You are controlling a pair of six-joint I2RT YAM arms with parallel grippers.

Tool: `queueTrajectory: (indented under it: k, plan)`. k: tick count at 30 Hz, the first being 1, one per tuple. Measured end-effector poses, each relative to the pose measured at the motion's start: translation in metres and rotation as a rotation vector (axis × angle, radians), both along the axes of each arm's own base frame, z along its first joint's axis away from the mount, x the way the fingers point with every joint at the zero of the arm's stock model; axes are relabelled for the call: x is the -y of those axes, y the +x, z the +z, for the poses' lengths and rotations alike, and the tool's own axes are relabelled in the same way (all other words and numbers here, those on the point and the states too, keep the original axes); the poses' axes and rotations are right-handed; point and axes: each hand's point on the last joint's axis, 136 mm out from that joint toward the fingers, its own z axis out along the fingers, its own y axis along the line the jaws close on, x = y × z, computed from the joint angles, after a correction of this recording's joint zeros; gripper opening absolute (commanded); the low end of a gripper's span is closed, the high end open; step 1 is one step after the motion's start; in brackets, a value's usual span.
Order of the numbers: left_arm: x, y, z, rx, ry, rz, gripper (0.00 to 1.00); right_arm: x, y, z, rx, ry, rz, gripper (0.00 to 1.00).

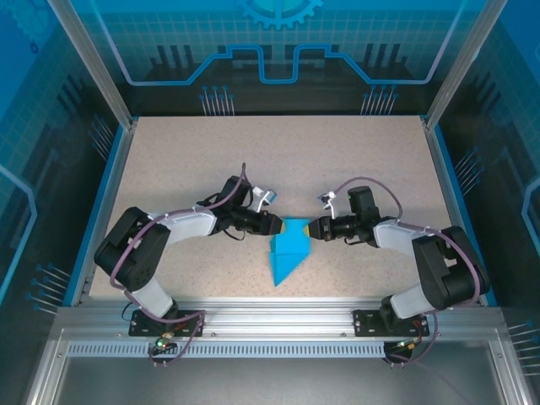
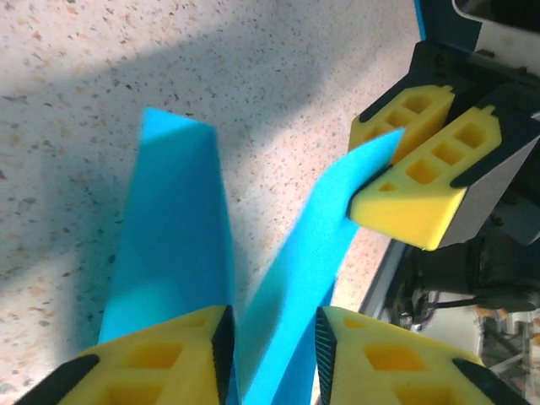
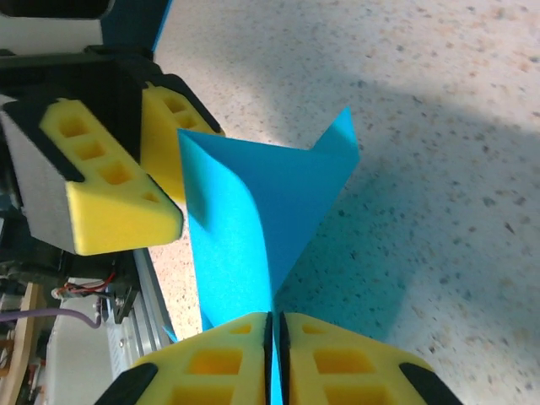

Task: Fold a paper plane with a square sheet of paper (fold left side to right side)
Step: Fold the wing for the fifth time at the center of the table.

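Cyan-blue paper sheet [image 1: 285, 253], half-folded to a point, is held above the speckled bench [image 1: 211, 169]. The right gripper [image 1: 307, 228] pinches its raised flap [image 3: 245, 219]; the left gripper [image 1: 280, 225] stands slightly parted around it. Mid-fold, apparently; next, lay the flap over and crease.

**Worktop** [image 1: 278, 160]: flat slab, pale beige with fine dark and reddish speckle, matt. Soft grey shadows lie across it in both wrist views.

**Edging** [image 1: 100, 207]: narrow bright blue strip along the left, right and far sides of the slab.

**Frame posts** [image 1: 89, 63]: silver aluminium profiles rising at the two far corners.

**Walls** [image 1: 354, 34]: translucent blue panels on three sides, printed with a fine grid and pale circuit-line outlines. Part of a gear emblem [image 1: 278, 10] sits at top centre.

**Near rail** [image 1: 278, 325]: grooved silver aluminium bar, with a row of small slots beneath.

**Lower sheet** [image 1: 270, 384]: plain grey panel.

**Light**: even and soft.
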Motion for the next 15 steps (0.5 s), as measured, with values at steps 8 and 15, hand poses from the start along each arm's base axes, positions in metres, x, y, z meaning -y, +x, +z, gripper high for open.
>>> queueTrajectory:
  k: [8, 15]
  plan:
    - [-0.024, 0.012, 0.038, 0.176, 0.105, 0.093, 0.63, 0.014, -0.001, -0.003, -0.120, -0.074, -0.145, 0.15]
    - [-0.028, -0.015, 0.071, 0.336, 0.202, 0.082, 0.62, 0.016, 0.014, -0.004, -0.226, -0.120, -0.221, 0.15]
